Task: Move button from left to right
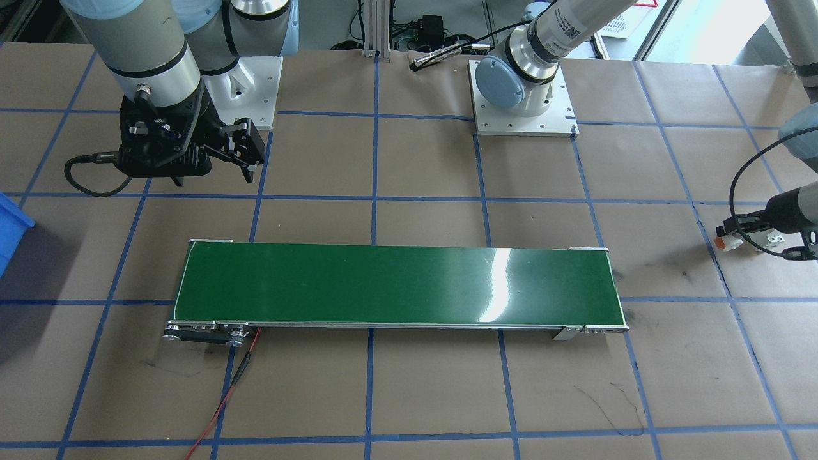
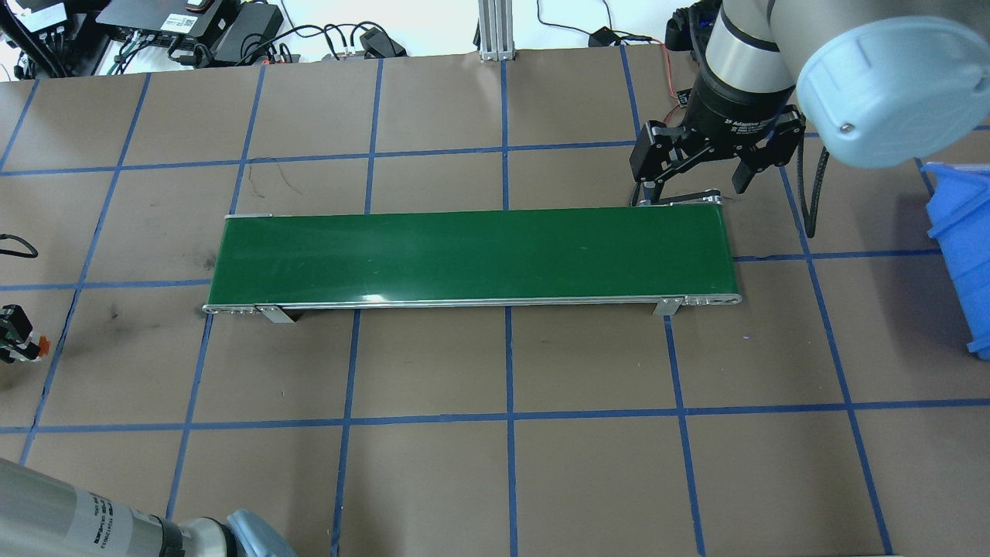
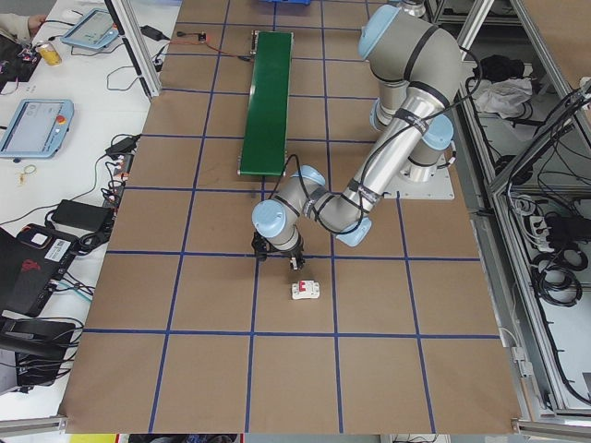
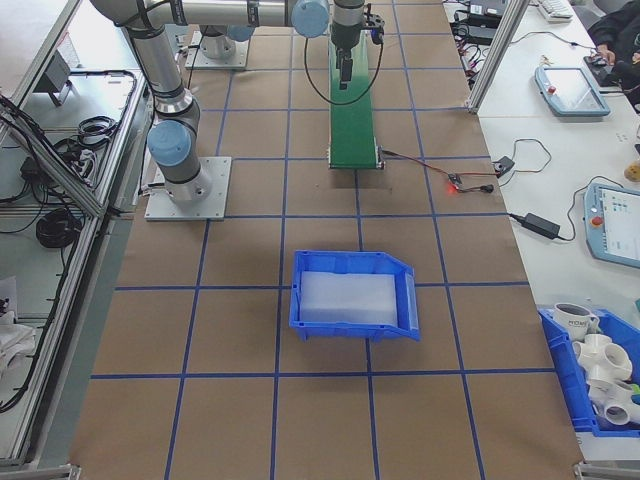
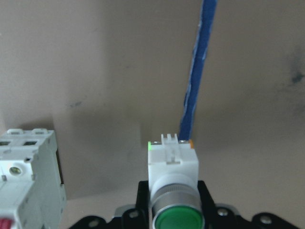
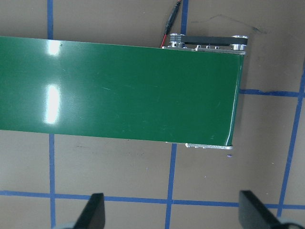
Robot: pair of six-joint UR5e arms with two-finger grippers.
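The button (image 5: 172,183), a small switch with a round green cap, metal collar, white blocky body and orange-red base, sits clamped in the left claw (image 5: 172,210) near the tabletop's (image 2: 464,464) left end, well apart from the green conveyor belt (image 2: 472,251) that runs along the middle. In the left wrist view the claw's black fingers grip it at the collar and upper body, cap toward the camera and base pointing out; whether the base touches the brown paper cannot be told. The piece looks light and rigid, hard plastic with a smooth ring, so a hold across the flat white body seems steadier than one on the round, likely slippery collar, and the small terminals at the base are best left untouched. Just beside it a grey-white circuit breaker (image 5: 26,176) rests on the tabletop. Toward the right end, the right claw (image 2: 696,174) hangs above the belt's far corner with its fingers spread apart, empty. A blue bin (image 2: 963,247) stands at the tabletop's right edge.
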